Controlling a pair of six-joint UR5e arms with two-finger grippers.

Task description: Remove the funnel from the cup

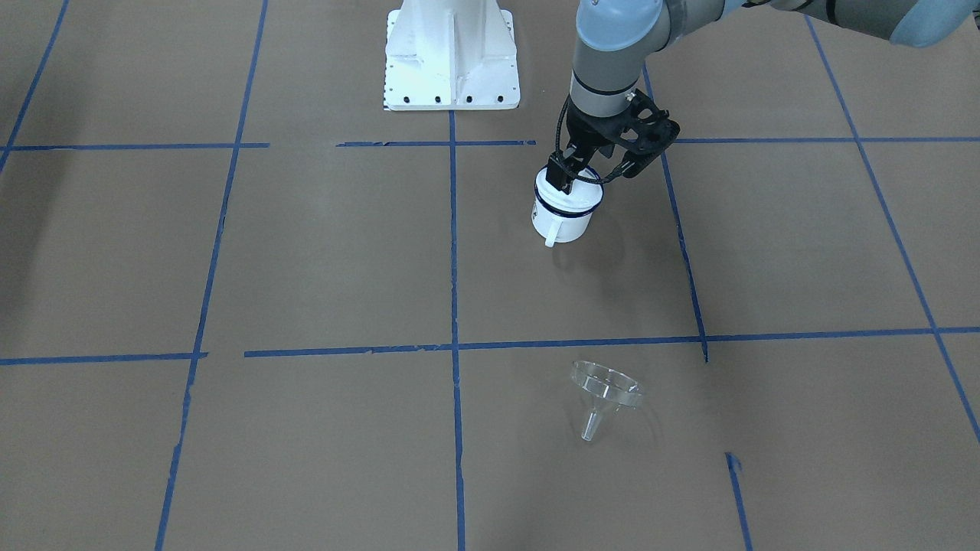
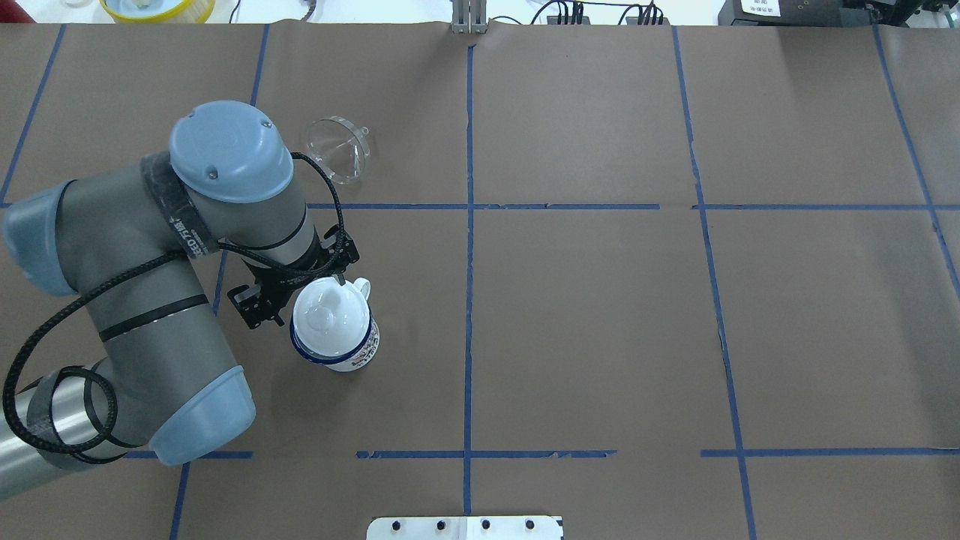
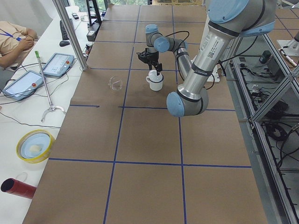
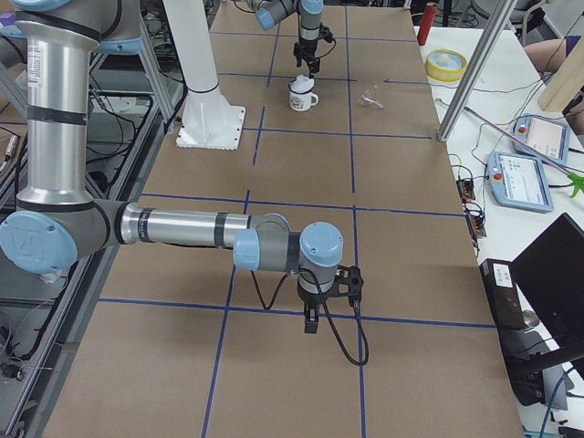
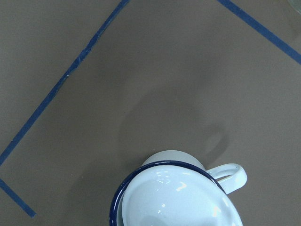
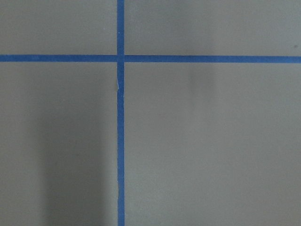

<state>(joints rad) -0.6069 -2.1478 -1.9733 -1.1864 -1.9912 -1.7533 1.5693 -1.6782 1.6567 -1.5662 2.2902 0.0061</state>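
The clear funnel (image 1: 605, 390) lies on its side on the brown table, well apart from the cup; it also shows in the overhead view (image 2: 339, 150). The white cup (image 1: 563, 214) with a blue rim stands upright (image 2: 361, 349), handle pointing away from the robot. A white domed lid (image 2: 326, 315) with a knob sits on it. My left gripper (image 1: 565, 174) hangs just above the cup's top (image 2: 341, 279); its fingers are open. My right gripper (image 4: 311, 321) hovers over bare table far from both; it is open.
The white robot base (image 1: 452, 57) stands behind the cup. Blue tape lines (image 1: 454, 252) grid the table. Off the table's left end are a yellow bowl (image 3: 33, 145), a red cylinder (image 3: 18, 188) and tablets (image 3: 57, 64).
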